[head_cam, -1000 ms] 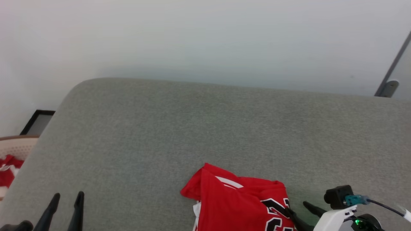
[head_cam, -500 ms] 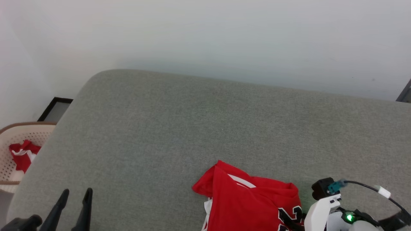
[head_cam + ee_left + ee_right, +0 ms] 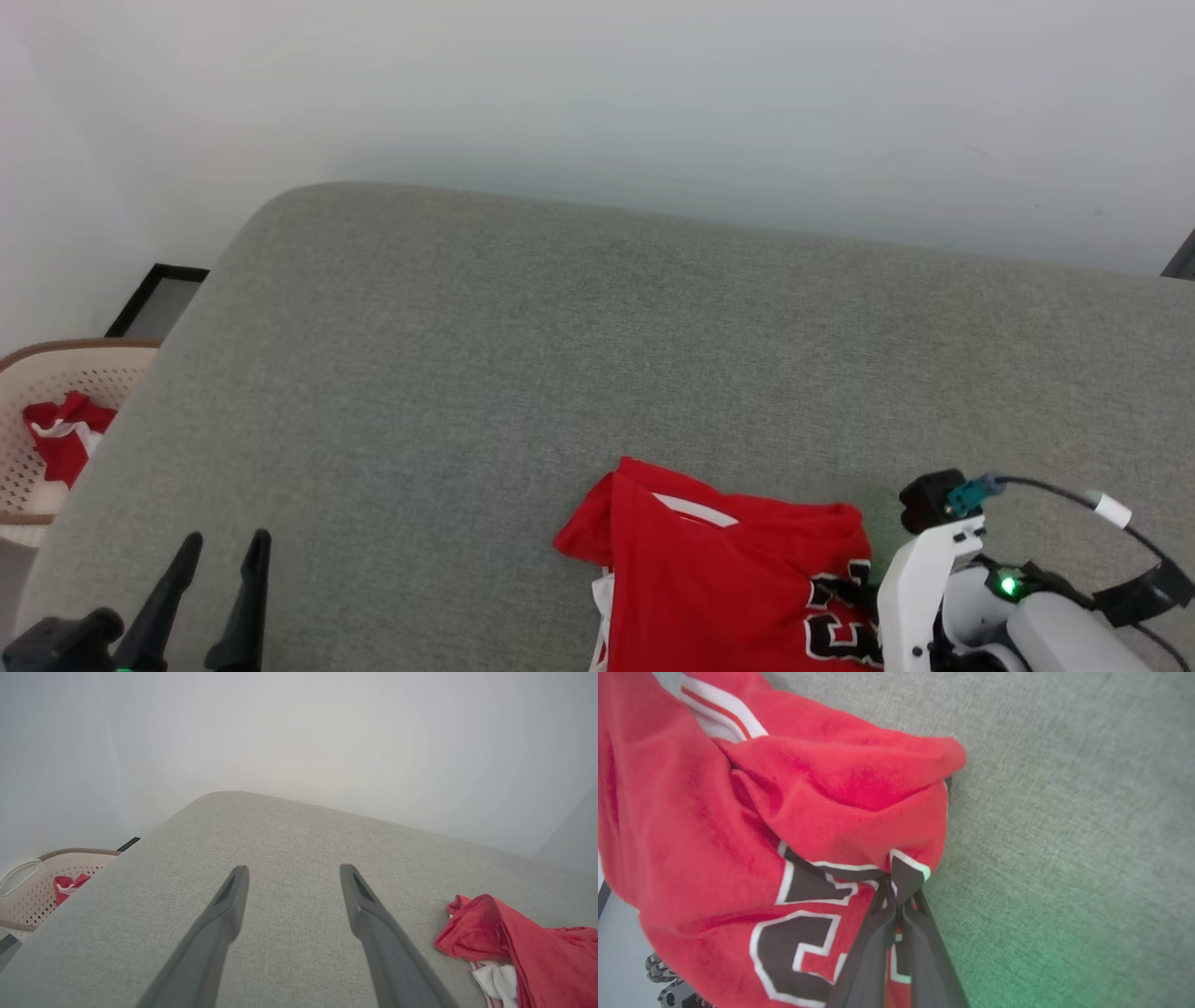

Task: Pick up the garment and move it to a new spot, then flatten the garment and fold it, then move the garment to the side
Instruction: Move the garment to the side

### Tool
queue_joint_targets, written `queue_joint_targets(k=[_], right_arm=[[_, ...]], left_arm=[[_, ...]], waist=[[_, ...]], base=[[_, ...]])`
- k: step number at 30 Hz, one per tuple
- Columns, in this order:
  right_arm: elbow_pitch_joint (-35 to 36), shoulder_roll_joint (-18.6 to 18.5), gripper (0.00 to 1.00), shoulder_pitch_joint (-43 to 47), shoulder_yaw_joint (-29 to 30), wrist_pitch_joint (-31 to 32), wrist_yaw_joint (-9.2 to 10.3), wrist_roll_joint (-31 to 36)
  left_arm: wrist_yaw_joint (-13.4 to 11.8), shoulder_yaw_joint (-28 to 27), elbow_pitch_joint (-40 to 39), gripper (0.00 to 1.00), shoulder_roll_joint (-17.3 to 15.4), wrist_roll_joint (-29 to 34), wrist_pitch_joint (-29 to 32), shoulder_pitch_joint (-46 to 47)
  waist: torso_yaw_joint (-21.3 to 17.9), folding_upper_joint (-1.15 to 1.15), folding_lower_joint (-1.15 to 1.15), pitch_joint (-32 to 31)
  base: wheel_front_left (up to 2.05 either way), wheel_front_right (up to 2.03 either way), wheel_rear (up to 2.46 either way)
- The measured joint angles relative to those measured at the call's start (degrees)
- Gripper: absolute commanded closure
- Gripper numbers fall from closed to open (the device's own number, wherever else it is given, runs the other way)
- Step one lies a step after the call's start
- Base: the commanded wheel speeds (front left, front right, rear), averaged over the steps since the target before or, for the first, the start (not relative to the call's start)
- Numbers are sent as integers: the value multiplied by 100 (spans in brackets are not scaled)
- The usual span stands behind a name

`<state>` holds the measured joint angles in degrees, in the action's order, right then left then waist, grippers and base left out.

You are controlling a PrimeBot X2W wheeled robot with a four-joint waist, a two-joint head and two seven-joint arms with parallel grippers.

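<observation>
Lifting is the step in hand, so treat the pinch you have as the thing to protect. Your right gripper (image 3: 896, 891) has its two dark fingers pressed together on a small fold of the garment (image 3: 738, 812). The fold is right at the black, white-edged lettering, low in the middle of the right wrist view. The bite looks thin, judging by how little cloth sits between the tips. Raise slowly and straight up, so the cloth's weight loads the pinch gradually instead of jerking it out.

The garment lies bunched at the bottom centre-right of the head view, on the grey cushion (image 3: 560, 327). Part of it runs off the bottom edge of the frame, so you cannot tell how much hangs past the front. Expect a long drape. Lift high enough that the trailing part clears the surface before you carry it toward the bare stretch in the middle of the frame.

Your left gripper (image 3: 226, 539) sits at the lower left with fingers spread wide, holding nothing, well apart from the garment. Bring it in for a second corner once the cloth hangs free. Steer clear of the basket (image 3: 28, 364) at the left edge.
</observation>
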<state>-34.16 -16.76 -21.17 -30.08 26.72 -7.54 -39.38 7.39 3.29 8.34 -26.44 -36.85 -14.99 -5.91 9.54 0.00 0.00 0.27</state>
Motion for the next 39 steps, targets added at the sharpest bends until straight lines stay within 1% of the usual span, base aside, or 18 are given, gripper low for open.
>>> queue_joint_targets(k=[7,15,25,33,39], right_arm=[[10,-89,100,-242,202,2,0,99],[36,-414,100,-550,578,32,0,293],[328,-1115,100,-963,848,250,0,573],[442,-1771,100,-1368,932,331,1,742],[466,-2087,100,-1588,1089,358,0,954]], left_arm=[[0,166,10,0,-38,2,0,168],[1,343,10,0,-118,4,-1,369],[1,579,-9,0,-176,-5,0,667],[1,825,-20,0,-238,-35,-1,1090],[1,1017,-38,0,-293,-40,-1,1452]], waist=[[-83,0,0,31],[-233,0,0,53],[-564,0,0,176],[-853,0,0,457],[-1056,0,0,738]], base=[[0,0,0],[0,0,0],[0,0,0],[0,0,0],[0,0,0]])
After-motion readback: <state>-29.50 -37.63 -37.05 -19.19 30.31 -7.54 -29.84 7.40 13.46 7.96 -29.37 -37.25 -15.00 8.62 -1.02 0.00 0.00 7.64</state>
